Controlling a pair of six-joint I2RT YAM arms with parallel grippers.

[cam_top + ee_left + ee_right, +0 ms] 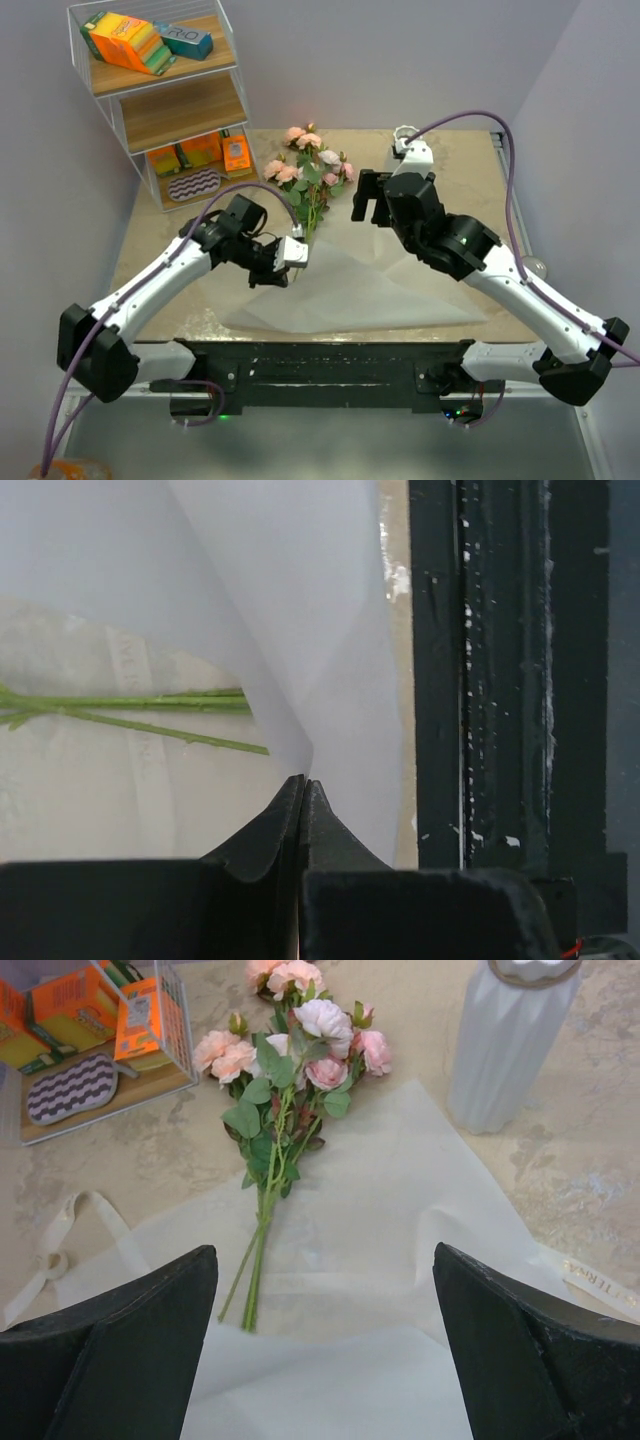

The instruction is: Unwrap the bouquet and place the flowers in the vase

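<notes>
Left gripper point(303, 782) pinches the paper point(300, 630). Your right gripper point(325, 1255) is spread; the flowers point(285, 1070) lie ahead of it, stems pointing at the table's point(560, 1180) near edge.

Beige marbled bench point(470, 190) carrying a spread sheet of pale paper point(370, 285), pink flowers point(310, 170) lying on it, a white ribbed vase point(510, 1050), cream ribbon point(52, 1258) and a wire shelf point(170, 100).

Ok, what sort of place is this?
Probably a robotics lab bench rather than a home: two robot arms bolted to a black rail at the edge of a table, plain grey walls, and a wire shelf of boxes.
</notes>
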